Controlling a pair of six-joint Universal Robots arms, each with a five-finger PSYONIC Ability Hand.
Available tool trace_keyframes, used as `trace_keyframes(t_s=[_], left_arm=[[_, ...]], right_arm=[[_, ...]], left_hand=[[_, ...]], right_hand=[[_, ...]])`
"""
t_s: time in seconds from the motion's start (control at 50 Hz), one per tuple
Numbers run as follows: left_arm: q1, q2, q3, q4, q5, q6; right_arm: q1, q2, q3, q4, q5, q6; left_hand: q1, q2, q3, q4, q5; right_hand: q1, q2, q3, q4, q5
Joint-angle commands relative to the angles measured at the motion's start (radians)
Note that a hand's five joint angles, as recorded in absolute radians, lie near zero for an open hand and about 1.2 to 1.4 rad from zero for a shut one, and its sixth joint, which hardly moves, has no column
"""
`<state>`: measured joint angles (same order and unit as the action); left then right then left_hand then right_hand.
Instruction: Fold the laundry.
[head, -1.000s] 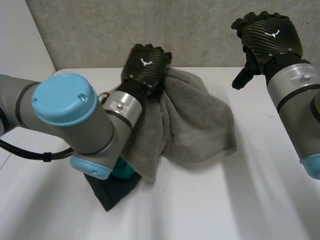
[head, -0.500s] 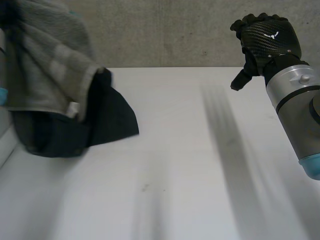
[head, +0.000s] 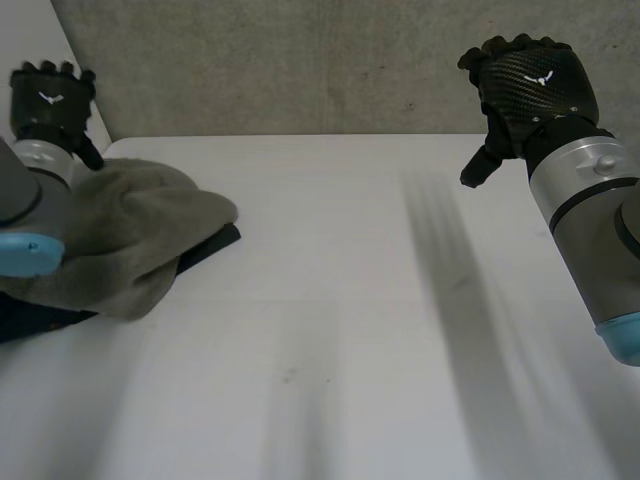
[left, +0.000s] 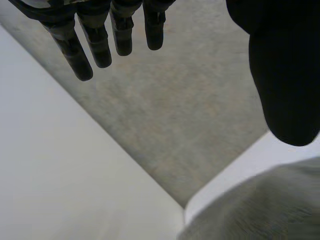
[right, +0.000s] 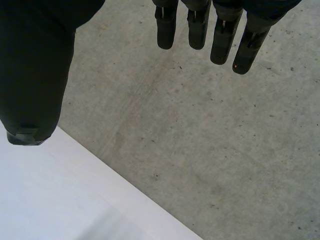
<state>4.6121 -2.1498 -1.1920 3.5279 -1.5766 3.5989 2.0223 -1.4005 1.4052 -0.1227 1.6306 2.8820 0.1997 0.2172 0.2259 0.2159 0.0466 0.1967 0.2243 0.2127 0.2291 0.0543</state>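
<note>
A grey towel lies bunched at the left edge of the white table, on top of a dark cloth that peeks out beneath it. My left hand hovers above the towel's far side, at the table's back-left corner. In the left wrist view its fingers are straight and hold nothing, and the towel lies below the thumb. My right hand is raised over the table's back right, open and empty, with its fingers straight in its wrist view.
A grey concrete wall runs behind the table's far edge. My left forearm is held up above the table's left side.
My left arm carried the grey towel and dark cloth from the table's middle to its left edge and let go. The right hand has stayed in place.
</note>
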Motion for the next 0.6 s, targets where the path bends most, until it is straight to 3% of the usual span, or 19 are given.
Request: trace_keyframes(t_s=[0.02, 0.2, 0.38, 0.6], left_arm=[[-0.035, 0.053, -0.124, -0.001, 0.001, -0.002], [-0.047, 0.074, -0.211, -0.038, 0.003, -0.005], [-0.052, 0.053, -0.225, -0.095, 0.038, -0.005], [-0.044, -0.102, -0.132, -0.083, 0.072, 0.001]], right_arm=[[-0.005, 0.0, 0.001, 0.0, 0.0, -0.001], [-0.002, 0.003, 0.008, 0.0, -0.002, -0.003], [-0.004, 0.008, 0.008, 0.0, -0.002, -0.004], [0.0, 0.009, 0.017, 0.0, -0.002, -0.006]], left_hand=[[0.011, -0.007, -0.015, -0.005, -0.011], [0.16, 0.143, 0.134, 0.144, 0.139], [0.164, 0.146, 0.137, 0.147, 0.142], [0.248, 0.231, 0.222, 0.232, 0.227]], right_hand=[[-0.022, -0.05, -0.038, -0.055, -0.054], [-0.022, -0.05, -0.038, -0.055, -0.054], [-0.022, -0.05, -0.038, -0.055, -0.054], [-0.022, -0.05, -0.038, -0.055, -0.054]])
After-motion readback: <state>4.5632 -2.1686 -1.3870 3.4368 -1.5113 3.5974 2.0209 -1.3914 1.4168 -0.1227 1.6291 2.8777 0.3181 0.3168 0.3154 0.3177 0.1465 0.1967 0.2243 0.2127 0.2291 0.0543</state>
